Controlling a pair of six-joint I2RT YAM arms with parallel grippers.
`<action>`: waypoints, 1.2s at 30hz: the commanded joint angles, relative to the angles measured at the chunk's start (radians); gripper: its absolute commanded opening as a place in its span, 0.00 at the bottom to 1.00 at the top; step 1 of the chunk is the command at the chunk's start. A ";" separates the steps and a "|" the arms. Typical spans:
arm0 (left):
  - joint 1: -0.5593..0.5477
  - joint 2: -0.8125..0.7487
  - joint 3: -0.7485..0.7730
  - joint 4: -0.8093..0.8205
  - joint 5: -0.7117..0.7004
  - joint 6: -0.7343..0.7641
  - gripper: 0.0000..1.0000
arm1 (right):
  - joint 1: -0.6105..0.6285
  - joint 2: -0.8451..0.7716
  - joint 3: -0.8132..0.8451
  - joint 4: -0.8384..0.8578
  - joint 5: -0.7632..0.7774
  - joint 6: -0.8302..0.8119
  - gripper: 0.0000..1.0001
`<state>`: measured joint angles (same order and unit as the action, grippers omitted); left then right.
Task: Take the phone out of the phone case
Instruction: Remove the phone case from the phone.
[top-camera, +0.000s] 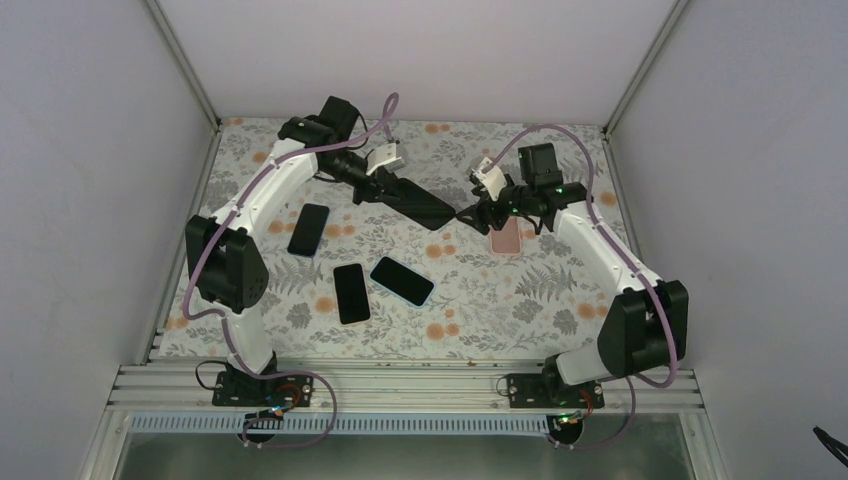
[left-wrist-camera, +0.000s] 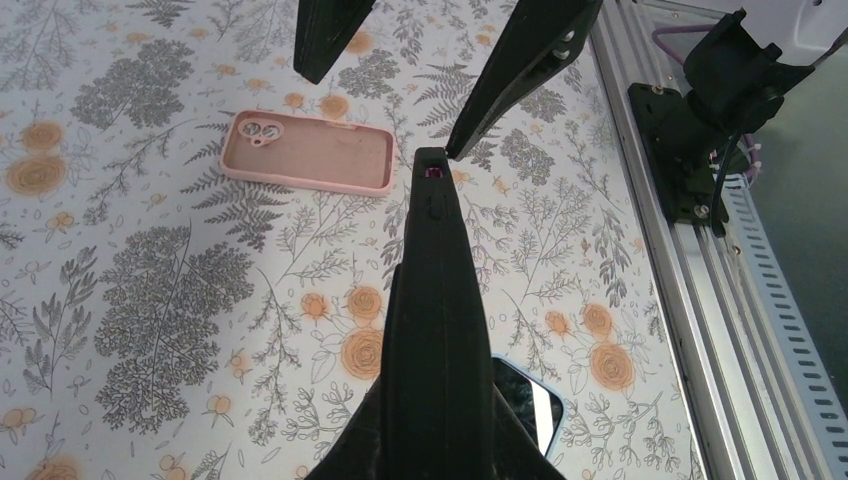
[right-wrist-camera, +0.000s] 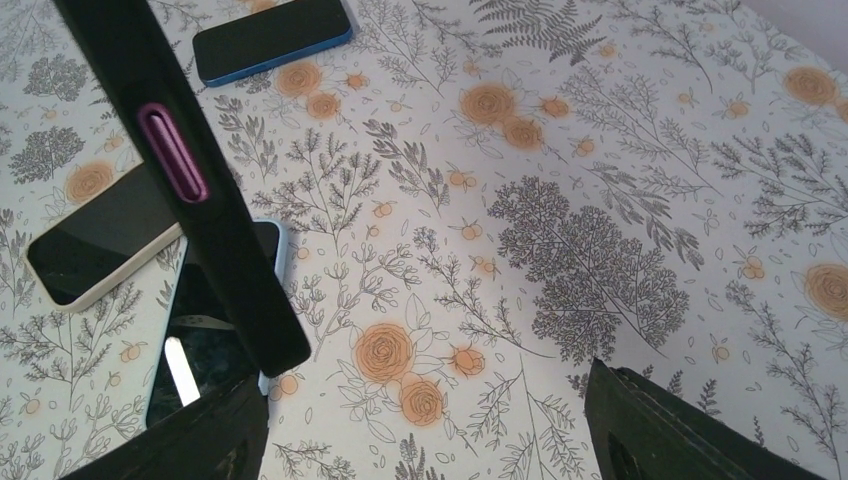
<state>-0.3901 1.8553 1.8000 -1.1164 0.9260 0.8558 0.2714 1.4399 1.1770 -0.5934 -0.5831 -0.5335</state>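
Observation:
My left gripper (top-camera: 388, 188) is shut on a black phone case (top-camera: 420, 205) and holds it edge-up above the table. In the left wrist view the case (left-wrist-camera: 435, 290) runs straight out from the gripper (left-wrist-camera: 435, 445). A purple side button (right-wrist-camera: 172, 152) shows through the case's edge in the right wrist view. My right gripper (top-camera: 472, 212) is open at the case's far end, one fingertip against it. Its fingers (left-wrist-camera: 520, 70) straddle the case tip in the left wrist view. In its own view the right gripper (right-wrist-camera: 420, 440) has the case (right-wrist-camera: 215, 250) just beyond its left finger.
An empty pink case (top-camera: 507, 238) lies face-up below the right gripper, also in the left wrist view (left-wrist-camera: 308, 152). Three bare phones lie on the floral mat: one (top-camera: 308, 229), one (top-camera: 351, 293), one blue-edged (top-camera: 402, 280). Aluminium rail (left-wrist-camera: 680, 300) at the near edge.

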 joint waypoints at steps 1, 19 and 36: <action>-0.003 -0.039 0.024 0.021 0.077 0.006 0.02 | -0.008 0.027 0.005 0.034 -0.011 -0.002 0.81; -0.047 -0.039 0.047 -0.051 0.154 0.045 0.02 | -0.008 0.119 0.113 0.086 0.078 0.040 0.80; -0.055 -0.046 0.057 -0.094 0.204 0.078 0.02 | -0.004 0.207 0.216 0.090 0.097 0.025 0.81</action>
<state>-0.3977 1.8553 1.8256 -1.1229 0.8764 0.8886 0.2729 1.6070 1.3258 -0.6102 -0.5274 -0.5243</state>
